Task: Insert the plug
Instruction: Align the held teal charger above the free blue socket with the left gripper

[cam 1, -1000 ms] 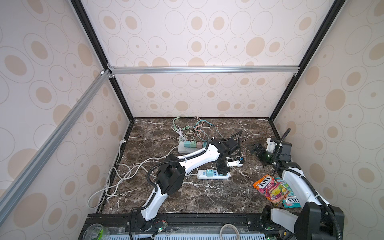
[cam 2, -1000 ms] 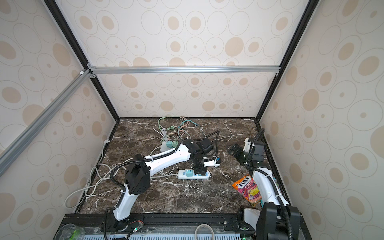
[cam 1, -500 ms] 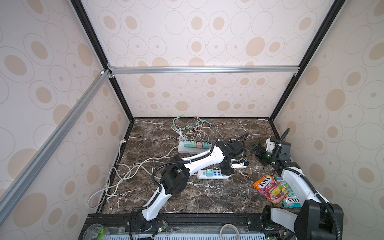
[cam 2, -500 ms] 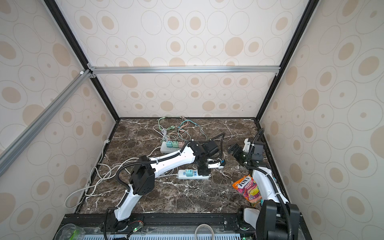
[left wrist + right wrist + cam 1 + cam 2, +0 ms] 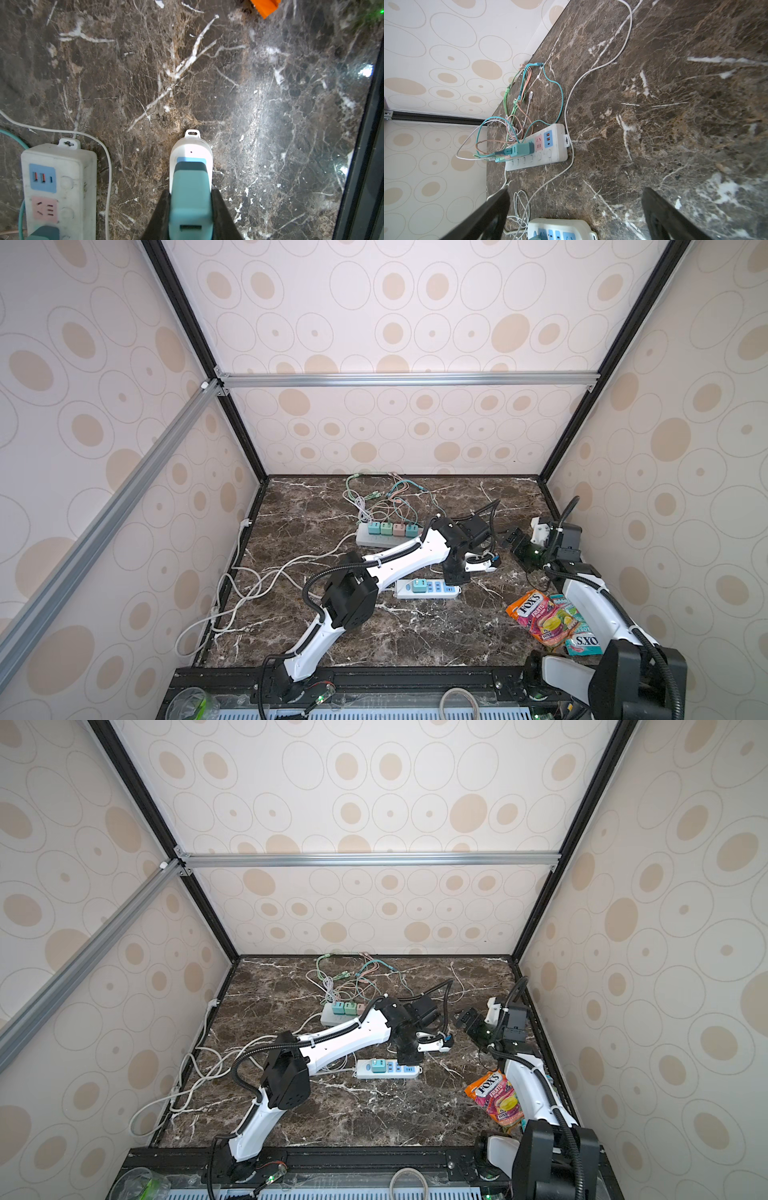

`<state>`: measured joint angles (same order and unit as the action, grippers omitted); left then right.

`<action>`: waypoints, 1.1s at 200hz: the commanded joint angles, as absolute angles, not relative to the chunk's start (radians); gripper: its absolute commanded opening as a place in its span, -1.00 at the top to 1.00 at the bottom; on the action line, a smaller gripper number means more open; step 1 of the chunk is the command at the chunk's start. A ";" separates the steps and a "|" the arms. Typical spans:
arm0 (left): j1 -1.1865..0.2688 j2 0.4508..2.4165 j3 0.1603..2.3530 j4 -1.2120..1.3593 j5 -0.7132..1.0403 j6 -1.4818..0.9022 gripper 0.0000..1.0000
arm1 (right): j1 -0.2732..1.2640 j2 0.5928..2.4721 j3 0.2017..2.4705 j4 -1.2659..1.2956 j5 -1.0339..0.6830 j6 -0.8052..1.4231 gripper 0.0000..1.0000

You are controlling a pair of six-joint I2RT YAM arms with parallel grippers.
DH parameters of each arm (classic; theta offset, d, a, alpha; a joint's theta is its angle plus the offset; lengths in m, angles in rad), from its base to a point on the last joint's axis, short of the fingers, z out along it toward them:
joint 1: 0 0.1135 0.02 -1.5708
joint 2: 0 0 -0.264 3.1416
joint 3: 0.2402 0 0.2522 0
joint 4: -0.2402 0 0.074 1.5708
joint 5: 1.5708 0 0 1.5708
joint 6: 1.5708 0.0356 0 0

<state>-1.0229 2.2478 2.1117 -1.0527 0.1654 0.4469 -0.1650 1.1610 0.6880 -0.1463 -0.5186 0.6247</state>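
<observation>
Marble tabletop (image 5: 415,639), dotted walls (image 5: 395,323); left end effector (image 5: 190,194) clamps teal plug (image 5: 190,178); right end effector (image 5: 576,190) wide.

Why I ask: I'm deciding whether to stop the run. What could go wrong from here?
The plug, clamped in the left gripper, hides its pins, so it may miss the slots. Nothing holds the power strip beneath; the open right gripper is off it, so pushing could slide it.
</observation>
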 commanded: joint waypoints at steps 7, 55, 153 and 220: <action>-1.025 2.239 2.125 -1.092 0.118 0.489 1.00 | -0.166 1.154 0.690 -0.158 -0.529 0.610 -0.99; -1.025 2.267 2.146 -1.095 0.101 0.485 1.00 | -0.166 1.137 0.683 -0.164 -0.532 0.604 -0.99; -1.027 2.267 2.111 -1.099 0.123 0.493 1.00 | -0.166 1.137 0.687 -0.166 -0.528 0.611 -0.99; -1.035 2.241 2.033 -1.084 0.152 0.477 1.00 | -0.167 1.134 0.690 -0.175 -0.520 0.611 -0.99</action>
<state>-1.0260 2.2532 2.0621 -1.0546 0.1284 0.4637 -0.1650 1.1534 0.6880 -0.1577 -0.5228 0.6186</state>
